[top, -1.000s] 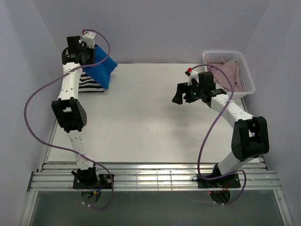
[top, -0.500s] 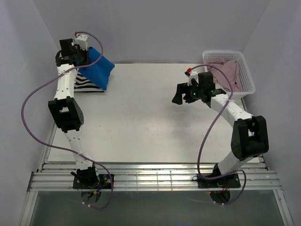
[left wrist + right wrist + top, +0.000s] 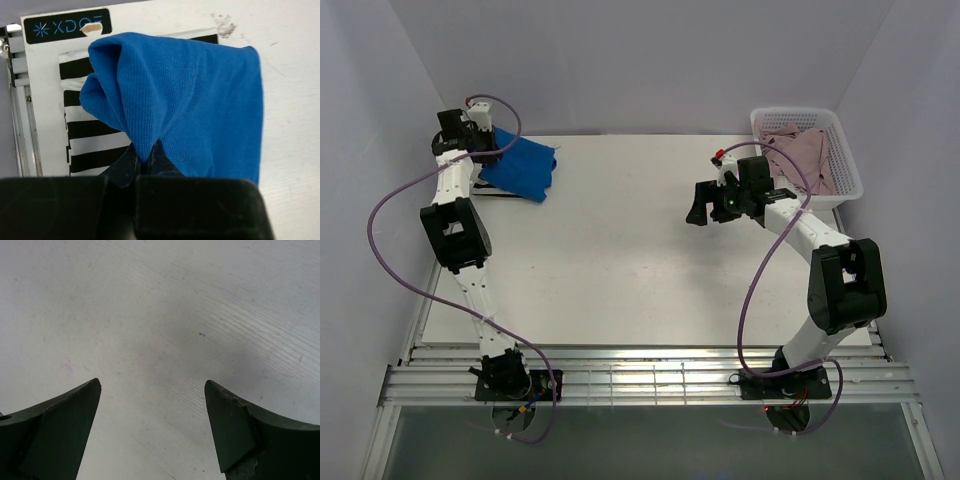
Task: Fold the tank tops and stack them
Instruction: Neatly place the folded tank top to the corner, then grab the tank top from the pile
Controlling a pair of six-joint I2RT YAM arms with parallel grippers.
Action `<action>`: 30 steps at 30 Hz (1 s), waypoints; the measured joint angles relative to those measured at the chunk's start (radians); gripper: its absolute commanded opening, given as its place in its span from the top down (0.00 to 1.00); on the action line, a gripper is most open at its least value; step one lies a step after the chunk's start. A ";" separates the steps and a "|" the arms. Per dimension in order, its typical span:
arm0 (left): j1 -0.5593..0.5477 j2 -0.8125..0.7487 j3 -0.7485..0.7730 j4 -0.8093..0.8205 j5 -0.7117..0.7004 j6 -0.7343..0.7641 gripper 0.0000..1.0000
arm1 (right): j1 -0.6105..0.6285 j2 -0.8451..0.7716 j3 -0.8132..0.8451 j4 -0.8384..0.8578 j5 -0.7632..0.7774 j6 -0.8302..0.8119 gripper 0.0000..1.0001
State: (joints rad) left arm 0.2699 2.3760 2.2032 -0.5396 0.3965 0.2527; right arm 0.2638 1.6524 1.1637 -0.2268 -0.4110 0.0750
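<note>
Pale lilac walls (image 3: 650,60) around a flat white worktop (image 3: 620,260), viewed from above. Far left corner: bright blue ribbed cloth tank top (image 3: 523,170), bunched and pinched at a raised fold by the left claw (image 3: 146,157), jaws pressed together on the fabric. Spreads away from that claw over a black-and-white striped cloth tank top (image 3: 82,135), itself flat on the worktop and showing only along one side in the left wrist view. Just beyond both tops, at the worktop's very corner: black label (image 3: 67,26) with pale blue lettering. Far right corner: white plastic lattice basket (image 3: 848,175) holding a crumpled dusty pink-mauve cloth tank top (image 3: 805,150). Right claw (image 3: 705,208): near the basket, well apart from the blue and striped tops, jaws spread wide. Hangs above the worktop, pointing down at it, with only scuffed white surface visible between its dark fingers (image 3: 65,430) in the right wrist view.
</note>
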 measured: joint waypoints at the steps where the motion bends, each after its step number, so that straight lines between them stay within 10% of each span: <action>1: 0.006 0.009 0.000 0.008 -0.003 0.000 1.00 | 0.000 0.001 0.000 -0.004 0.002 0.000 0.10; 5: 0.020 0.045 0.000 0.037 -0.047 0.004 0.02 | 0.000 0.002 0.004 -0.014 0.014 0.000 0.10; 18: 0.023 -0.021 0.023 0.076 -0.258 -0.167 0.02 | -0.084 0.010 0.293 -0.124 0.217 0.039 0.10; 30: 0.009 -0.513 -0.523 0.281 -0.027 -0.561 0.02 | -0.364 0.517 0.939 -0.244 0.484 0.068 0.10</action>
State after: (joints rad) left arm 0.2790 1.8633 1.6802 -0.2588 0.3691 -0.3080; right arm -0.1001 2.1693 2.1025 -0.4709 0.0731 0.1425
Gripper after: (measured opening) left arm 0.975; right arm 0.900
